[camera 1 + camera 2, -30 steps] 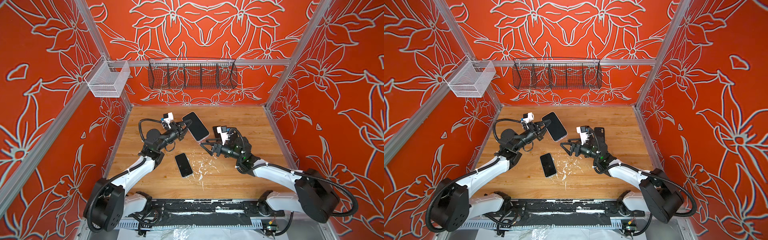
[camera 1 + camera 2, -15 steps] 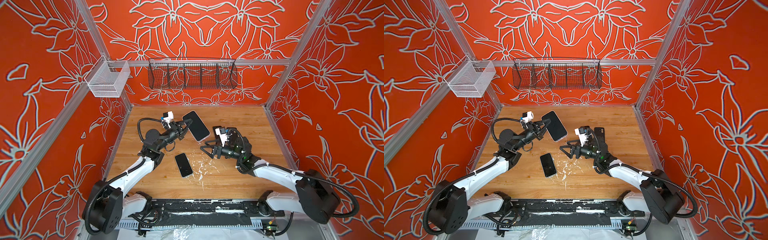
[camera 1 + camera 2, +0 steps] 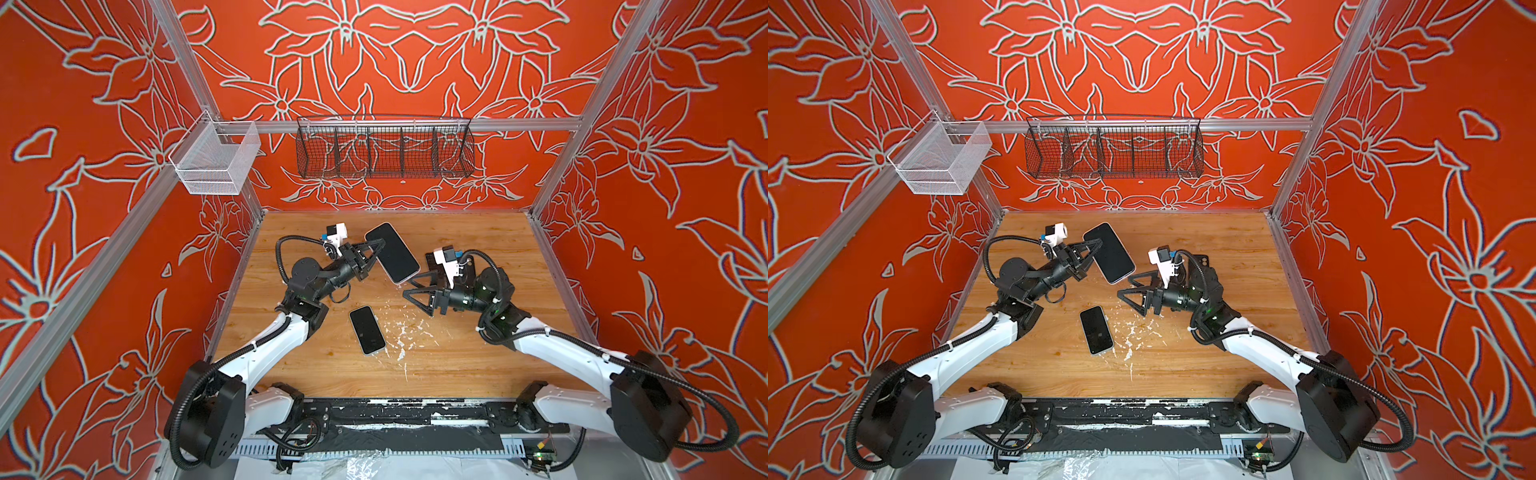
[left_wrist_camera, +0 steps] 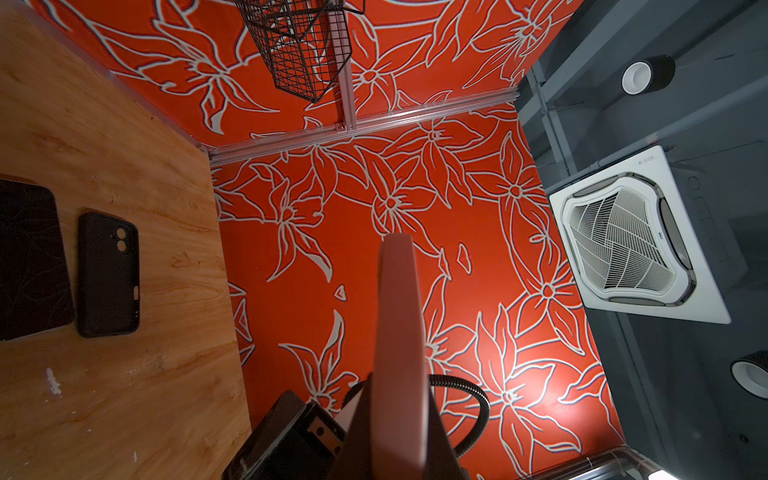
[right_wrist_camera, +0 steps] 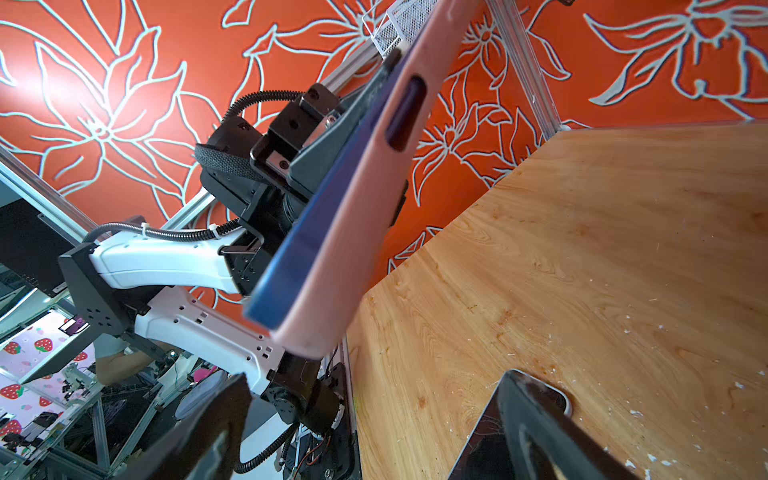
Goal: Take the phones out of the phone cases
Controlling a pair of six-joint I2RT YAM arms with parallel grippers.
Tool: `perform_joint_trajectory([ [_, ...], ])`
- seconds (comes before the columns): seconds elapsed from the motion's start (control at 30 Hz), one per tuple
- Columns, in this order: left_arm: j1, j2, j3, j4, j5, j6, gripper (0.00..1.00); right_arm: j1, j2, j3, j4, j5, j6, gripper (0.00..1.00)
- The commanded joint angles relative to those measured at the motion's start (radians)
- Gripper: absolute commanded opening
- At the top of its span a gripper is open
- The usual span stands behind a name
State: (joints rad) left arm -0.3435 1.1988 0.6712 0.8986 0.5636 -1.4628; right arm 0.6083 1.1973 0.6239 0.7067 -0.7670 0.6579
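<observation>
A phone with a dark screen sits in a pink phone case and is held up above the table. My left gripper is shut on it across the screen and the back. In the left wrist view the pink case stands edge-on, rising from between the jaws. My right gripper is open and empty, just right of and below the held phone's lower end. Its two fingers frame the table in the right wrist view.
A second bare phone lies screen-up mid-table among white flecks. A black empty case and another dark flat thing lie behind my right arm. A black wire basket and a white mesh basket hang on the walls.
Both arms have barely shifted. The left gripper still holds the cased phone up and the right gripper stays open beside it.
</observation>
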Motion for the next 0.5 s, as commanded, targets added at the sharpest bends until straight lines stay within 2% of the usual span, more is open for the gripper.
perform_joint_trajectory([
  [0.0, -0.003, -0.021, 0.023, 0.061, 0.014, -0.001, 0.0, -0.01, -0.03, 0.032, 0.0, 0.006, 0.005, 0.95],
  [0.33, -0.003, -0.018, 0.022, 0.064, 0.018, -0.004, 0.0, -0.022, -0.041, 0.034, -0.012, 0.082, 0.01, 0.95],
  [0.47, -0.003, -0.015, 0.021, 0.063, 0.018, -0.002, 0.0, -0.025, -0.033, 0.043, 0.003, 0.068, 0.016, 0.96],
])
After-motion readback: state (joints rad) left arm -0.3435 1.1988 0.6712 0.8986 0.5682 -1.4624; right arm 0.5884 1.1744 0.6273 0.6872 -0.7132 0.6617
